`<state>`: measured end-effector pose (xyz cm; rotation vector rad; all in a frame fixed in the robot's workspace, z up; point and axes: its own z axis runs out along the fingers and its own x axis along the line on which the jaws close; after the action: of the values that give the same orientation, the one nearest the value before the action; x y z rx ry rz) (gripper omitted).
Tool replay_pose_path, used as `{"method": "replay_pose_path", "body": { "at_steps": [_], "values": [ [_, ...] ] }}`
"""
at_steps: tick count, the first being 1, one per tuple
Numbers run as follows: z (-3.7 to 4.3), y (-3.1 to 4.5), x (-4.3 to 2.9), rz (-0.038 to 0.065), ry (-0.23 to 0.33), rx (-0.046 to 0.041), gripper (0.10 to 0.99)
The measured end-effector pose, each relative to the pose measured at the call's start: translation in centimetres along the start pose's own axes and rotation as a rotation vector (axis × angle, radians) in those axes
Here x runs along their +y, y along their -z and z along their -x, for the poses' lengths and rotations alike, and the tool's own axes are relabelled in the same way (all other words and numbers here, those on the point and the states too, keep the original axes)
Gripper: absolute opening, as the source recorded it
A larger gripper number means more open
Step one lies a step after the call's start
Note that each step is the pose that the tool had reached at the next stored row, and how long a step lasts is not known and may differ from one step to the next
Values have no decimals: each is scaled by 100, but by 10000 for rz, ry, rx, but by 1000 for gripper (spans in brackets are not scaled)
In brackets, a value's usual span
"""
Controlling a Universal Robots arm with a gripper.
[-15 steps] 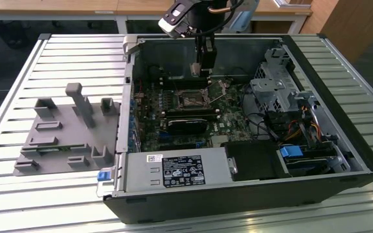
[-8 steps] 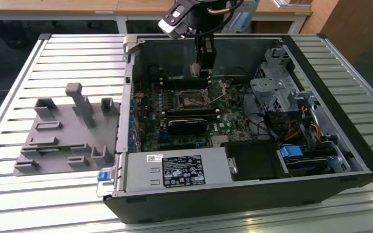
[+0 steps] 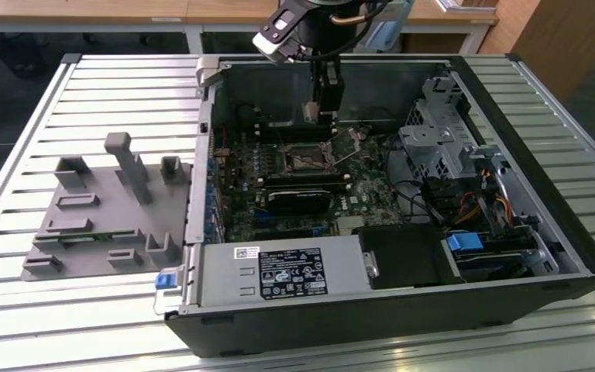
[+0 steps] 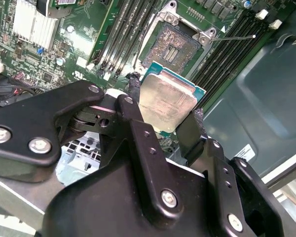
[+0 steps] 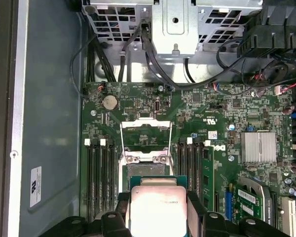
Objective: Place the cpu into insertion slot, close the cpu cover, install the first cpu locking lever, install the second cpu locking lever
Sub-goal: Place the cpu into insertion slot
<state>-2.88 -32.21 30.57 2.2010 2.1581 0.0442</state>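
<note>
The cpu (image 4: 168, 101), a flat square chip with a pale silvery top and a green edge, is held by two opposite edges in my gripper (image 4: 165, 102), which is shut on it. It hangs above the green board, short of the insertion slot (image 4: 180, 45), whose dark square socket lies bare. In the first wrist view the cpu (image 5: 158, 207) sits in the gripper (image 5: 158, 203) just before the insertion slot (image 5: 147, 170). Beyond it the cpu cover (image 5: 145, 134) stands swung open. A thin lever wire (image 4: 237, 37) sticks out beside the socket. In the exterior view the gripper (image 3: 321, 116) hangs over the insertion slot (image 3: 303, 158).
Black memory slots (image 5: 101, 177) flank the socket on both sides. A finned heat sink (image 5: 259, 147), a drive cage (image 3: 442, 147) with cables and a power supply (image 3: 276, 271) crowd the case. A grey parts fixture (image 3: 101, 209) stands on the slatted table at the exterior view's left.
</note>
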Motion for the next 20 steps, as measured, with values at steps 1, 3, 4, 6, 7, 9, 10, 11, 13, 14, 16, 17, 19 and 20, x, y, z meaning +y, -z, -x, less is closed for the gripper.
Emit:
{"method": "replay_pose_path", "body": {
  "at_steps": [1,3,4,6,7,9,10,11,13,14,16,17,19,20],
  "values": [
    [-3,-5,0,1,0,-1,541],
    [-8,-14,-1,1,0,-2,541],
    [-11,-18,-1,0,1,-3,541],
    [-19,-28,-2,0,0,-6,541],
    [-21,-35,-2,1,0,-6,541],
    [-24,-48,-3,0,0,-6,541],
    [-25,-54,-4,0,-1,-6,541],
    [-26,-59,-4,0,0,-6,541],
    [-28,-71,-5,-1,-1,-4,541],
    [-28,-77,-5,-2,-1,-5,541],
    [-28,-90,-6,-4,-1,-6,541],
    [-29,-97,-6,-4,-1,-6,541],
    [-29,-111,-7,-6,-1,-6,541],
    [-29,-121,-8,-5,-1,-6,541]
  ]
}}
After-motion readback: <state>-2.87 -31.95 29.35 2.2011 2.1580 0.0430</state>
